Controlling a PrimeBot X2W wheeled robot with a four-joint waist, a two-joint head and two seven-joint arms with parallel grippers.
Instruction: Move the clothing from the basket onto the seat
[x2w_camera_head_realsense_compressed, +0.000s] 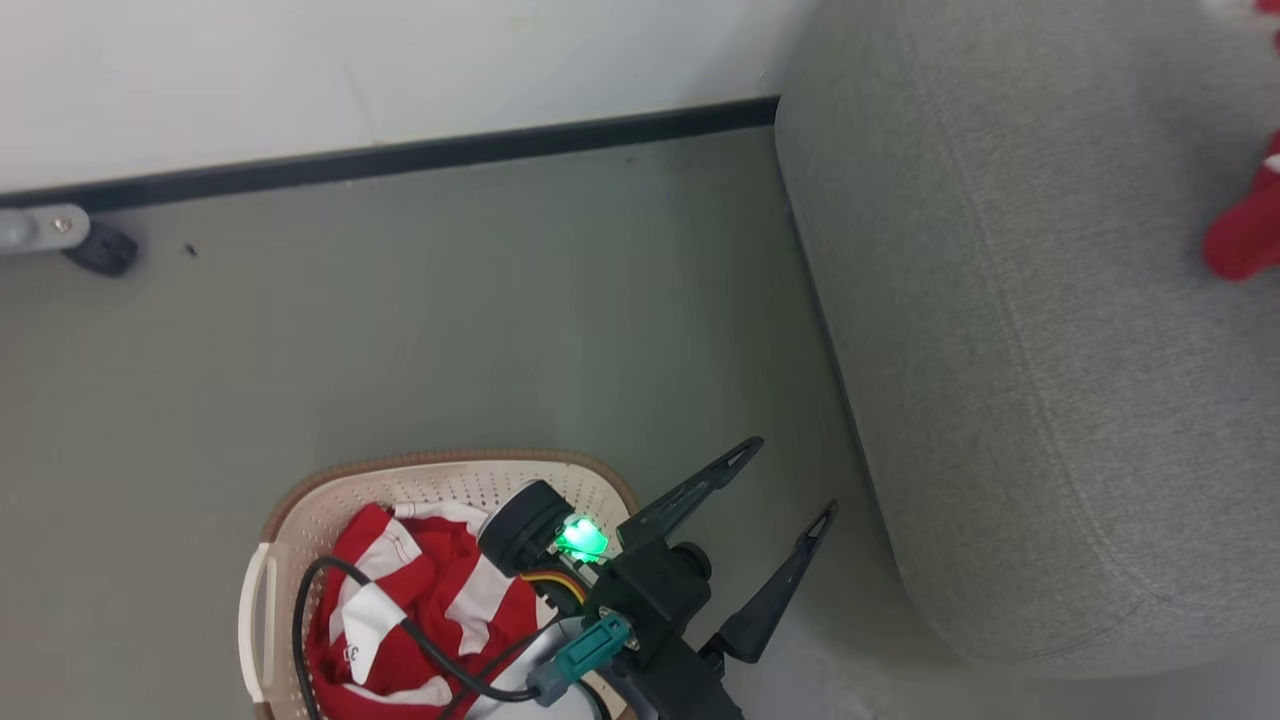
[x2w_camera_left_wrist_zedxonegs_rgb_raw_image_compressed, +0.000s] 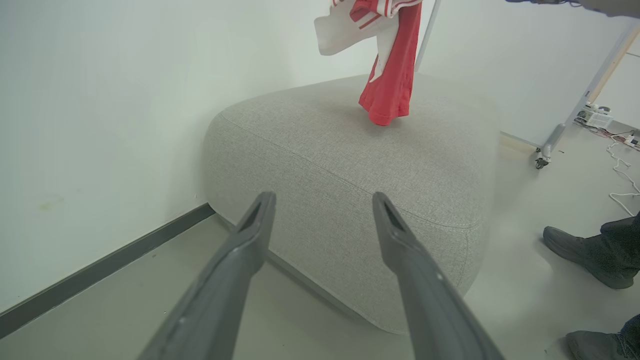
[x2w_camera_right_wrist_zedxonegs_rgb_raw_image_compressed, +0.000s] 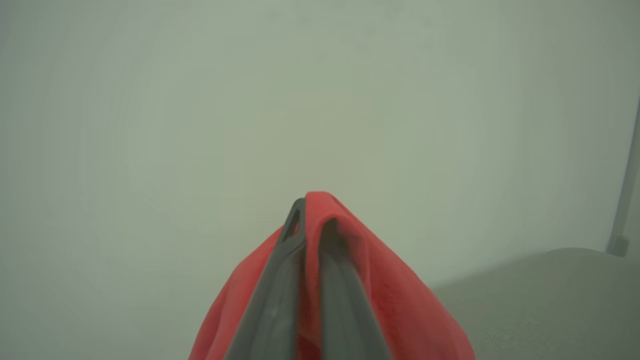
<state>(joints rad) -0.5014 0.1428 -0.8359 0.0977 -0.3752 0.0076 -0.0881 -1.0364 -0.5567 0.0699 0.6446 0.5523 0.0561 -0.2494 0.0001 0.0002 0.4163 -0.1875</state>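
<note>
Now your right gripper is clamped shut on a red garment that hangs lengthwise straight down over the seat, its hem touching or just above the cushion. Your left gripper hovers spread and empty at the edge of the basket, where more clothing lies.

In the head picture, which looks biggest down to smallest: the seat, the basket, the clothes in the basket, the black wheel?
1. seat, biggest
2. basket, partly cut off below
3. clothes, partly hidden
4. black wheel, smallest
</note>
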